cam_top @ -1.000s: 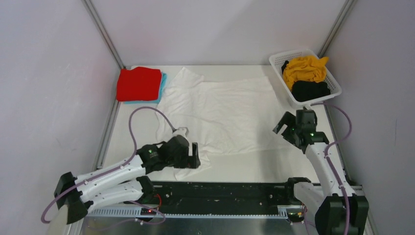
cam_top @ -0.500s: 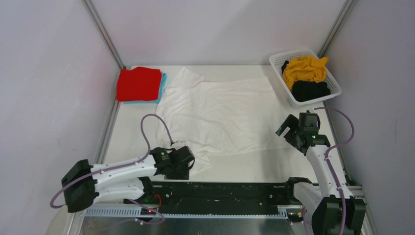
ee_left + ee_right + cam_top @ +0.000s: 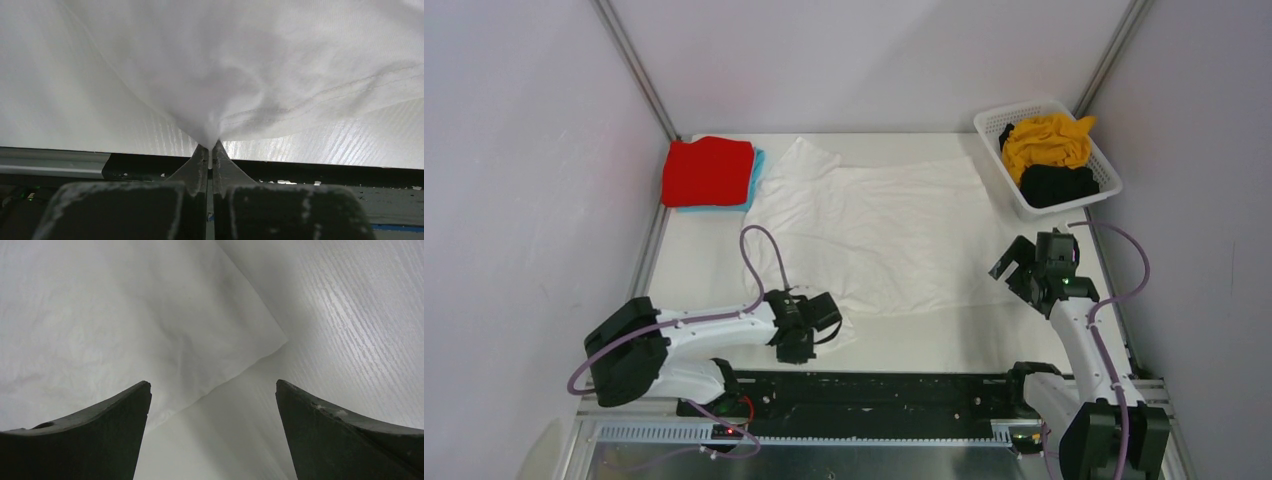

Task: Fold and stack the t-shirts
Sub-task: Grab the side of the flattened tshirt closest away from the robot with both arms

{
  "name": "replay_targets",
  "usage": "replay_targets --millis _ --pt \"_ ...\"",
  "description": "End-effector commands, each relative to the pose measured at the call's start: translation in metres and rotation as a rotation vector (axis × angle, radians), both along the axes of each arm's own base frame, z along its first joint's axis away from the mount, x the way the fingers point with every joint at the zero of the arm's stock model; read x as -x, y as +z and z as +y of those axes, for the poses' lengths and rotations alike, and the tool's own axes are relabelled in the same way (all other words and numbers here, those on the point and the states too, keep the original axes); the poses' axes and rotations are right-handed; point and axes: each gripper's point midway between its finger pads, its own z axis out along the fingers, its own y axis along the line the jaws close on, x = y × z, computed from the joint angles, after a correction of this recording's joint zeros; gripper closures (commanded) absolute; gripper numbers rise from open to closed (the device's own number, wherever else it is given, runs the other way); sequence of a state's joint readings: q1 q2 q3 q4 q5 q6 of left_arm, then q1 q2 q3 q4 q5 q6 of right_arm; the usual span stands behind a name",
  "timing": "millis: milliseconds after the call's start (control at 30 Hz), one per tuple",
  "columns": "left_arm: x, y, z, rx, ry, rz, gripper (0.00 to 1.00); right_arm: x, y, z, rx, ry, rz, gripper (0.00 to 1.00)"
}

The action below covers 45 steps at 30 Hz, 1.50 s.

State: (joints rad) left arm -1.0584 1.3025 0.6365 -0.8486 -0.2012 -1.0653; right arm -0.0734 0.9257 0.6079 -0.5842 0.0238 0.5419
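Left wrist view is showing my left gripper [image 3: 210, 149] clamping the white t-shirt [image 3: 240, 75] by its hem at lower centre, while my right gripper [image 3: 213, 384] is hovering wide open, needing the other corner before folding.

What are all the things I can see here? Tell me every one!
white t-shirt: one, white, spread mid-table
red t-shirt: one, red, folded, far left corner
light blue t-shirt: one, light blue, under the red t-shirt
yellow t-shirt: one, mustard, in the basket
black t-shirt: one, black, in the basket
basket: one, white, far right corner
table: one, white, beneath everything
left gripper: one, black, shut on white t-shirt's near-left corner
right gripper: one, black, open over its near-right corner
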Motion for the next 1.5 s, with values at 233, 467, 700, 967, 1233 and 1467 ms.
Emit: replay_targets --millis 233,467,700,967,1233,1467 --pt "-0.017 0.002 0.022 -0.038 -0.009 -0.143 1.0 0.008 -0.024 -0.036 0.031 -0.212 0.072 0.06" --pt "-0.027 0.009 0.02 -0.026 -0.019 -0.203 1.0 0.003 -0.049 -0.03 -0.021 -0.214 0.141 0.23" --pt "-0.025 0.006 0.016 0.004 -0.016 -0.191 1.0 0.006 -0.06 -0.025 -0.056 -0.229 0.157 0.26" --pt "-0.022 0.004 0.016 0.013 -0.016 -0.184 1.0 0.004 -0.072 -0.022 -0.083 -0.234 0.166 0.39" --pt "-0.02 0.005 0.015 0.038 -0.008 -0.181 1.0 0.001 -0.079 -0.021 -0.09 -0.233 0.171 0.75" --pt "-0.011 0.011 0.009 0.111 -0.035 -0.157 1.0 0.015 -0.061 -0.024 -0.063 -0.25 0.145 1.0"
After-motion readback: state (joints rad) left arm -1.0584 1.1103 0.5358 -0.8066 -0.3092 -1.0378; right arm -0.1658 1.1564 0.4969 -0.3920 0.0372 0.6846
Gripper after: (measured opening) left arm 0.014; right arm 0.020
